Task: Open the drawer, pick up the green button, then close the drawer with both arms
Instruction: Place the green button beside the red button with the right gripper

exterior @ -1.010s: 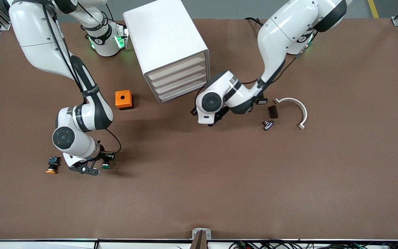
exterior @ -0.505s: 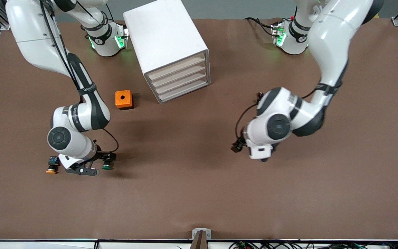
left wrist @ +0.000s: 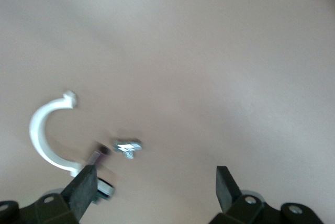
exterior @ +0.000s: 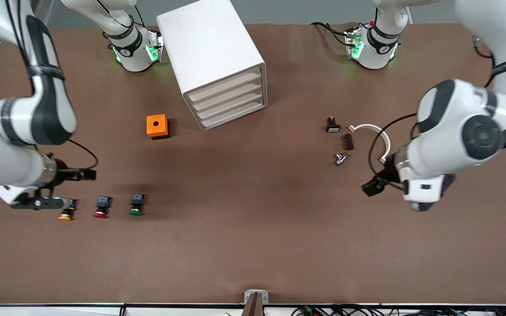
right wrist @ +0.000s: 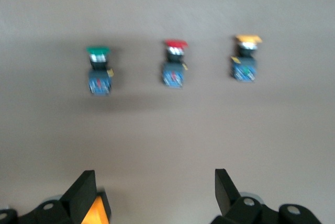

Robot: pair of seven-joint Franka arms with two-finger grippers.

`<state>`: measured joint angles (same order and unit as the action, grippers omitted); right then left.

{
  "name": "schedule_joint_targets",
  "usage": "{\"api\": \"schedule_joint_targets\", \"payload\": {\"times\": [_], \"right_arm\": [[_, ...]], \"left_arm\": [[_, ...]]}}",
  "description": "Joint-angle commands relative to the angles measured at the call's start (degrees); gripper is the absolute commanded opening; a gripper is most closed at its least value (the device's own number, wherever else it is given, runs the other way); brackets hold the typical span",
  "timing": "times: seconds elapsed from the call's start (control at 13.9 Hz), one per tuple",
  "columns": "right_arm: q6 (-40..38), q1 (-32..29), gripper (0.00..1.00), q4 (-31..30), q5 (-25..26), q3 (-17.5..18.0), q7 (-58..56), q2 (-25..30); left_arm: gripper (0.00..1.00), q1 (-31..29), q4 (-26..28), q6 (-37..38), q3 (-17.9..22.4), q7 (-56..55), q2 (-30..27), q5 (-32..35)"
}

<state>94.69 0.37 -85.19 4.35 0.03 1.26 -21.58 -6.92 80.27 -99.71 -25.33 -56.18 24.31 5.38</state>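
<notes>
Since a second ago, much changed: the right arm's black two-finger gripper [right wrist: 152, 192], then low over the small green-capped push button [exterior: 136, 205], now lifted clear and drawn toward the right arm's end of the table, jaws wide apart and holding nothing, up over the bare cloth just beside the orange-capped push button [exterior: 66, 211]. Left lying on the brown table [exterior: 253, 245] by itself, the green-capped button, cap toward the front camera, in a row with a red-capped push button [exterior: 102, 207] and the orange-capped one, each a little apart from the next. Swung away too, the left arm's black two-finger gripper [left wrist: 154, 185], from in front of the big white four-drawer box cabinet [exterior: 212, 61] to a spot over the left arm's end of the table, jaws open and empty, over cloth close to the curved white plastic clamp [exterior: 378, 139]. All four shallow white tray drawers [exterior: 229, 102] shut flush. Beside the cabinet, toward the right arm's end, a small orange box with a round hole [exterior: 157, 126]. Near the clamp, a small dark brown block [exterior: 347, 141], a little silver metal fitting [exterior: 340, 158] and a small black-and-white switch part [exterior: 333, 126]. Wide bare cloth between the button row and the clamp group, and all along the table's nearest edge.
</notes>
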Motion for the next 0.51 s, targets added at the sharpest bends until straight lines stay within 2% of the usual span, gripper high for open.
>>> {"api": "schedule_joint_targets", "payload": {"times": [0.0,0.36,0.43], "right_arm": [[-7.6,-1.3,1.00,3.5,0.2,1.0,-1.2,3.2],[-10.0,-2.6,1.00,3.5,0.1,1.0,-2.4,10.0],[-10.0,-2.7,1.00,3.7,0.8,0.9,-4.2,10.1]], "left_arm": [[1.00,-2.8,1.5,4.2,-0.4,7.9,-5.8,4.0],[1.00,-6.3,1.9,11.7,-0.2,25.6,-14.4,5.4],[1.00,-5.6,2.4,12.3,1.7,27.8,-16.5,5.2]]}}
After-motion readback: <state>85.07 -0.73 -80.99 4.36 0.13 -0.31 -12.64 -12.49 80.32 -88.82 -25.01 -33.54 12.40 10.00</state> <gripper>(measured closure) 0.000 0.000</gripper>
